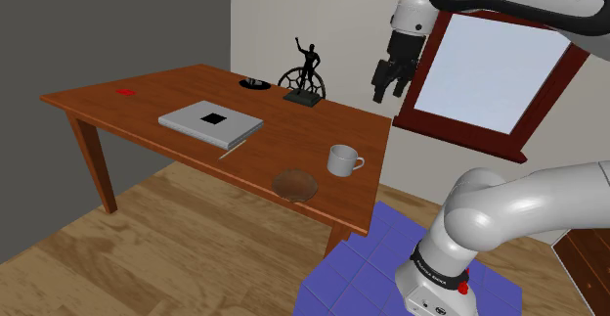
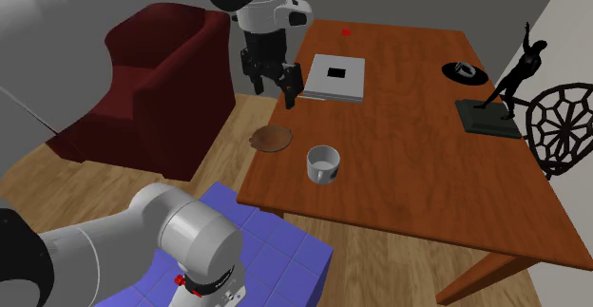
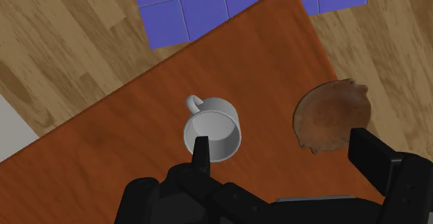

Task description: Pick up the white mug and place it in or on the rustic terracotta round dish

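Currently the jaws stand apart, clasping nothing, raised well above the bench (image 1: 137,97). Below them the white mug (image 3: 214,131) stands upright on the bench near its edge, mouth up, handle turned away from the dish (image 3: 332,115). The brown round dish lies near the mug, not touching it. Farther along the bench lie a flat grey book (image 1: 211,122) and a black figurine (image 1: 307,69). A blue tiled block stands on the floor beside the bench.

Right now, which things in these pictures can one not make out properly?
- Shoulder view: red thing on the table, too small to name.
- Second exterior view: what lies on the black plate, too small.
- Wrist view: part of the white mug's wall, behind a finger of the open gripper.
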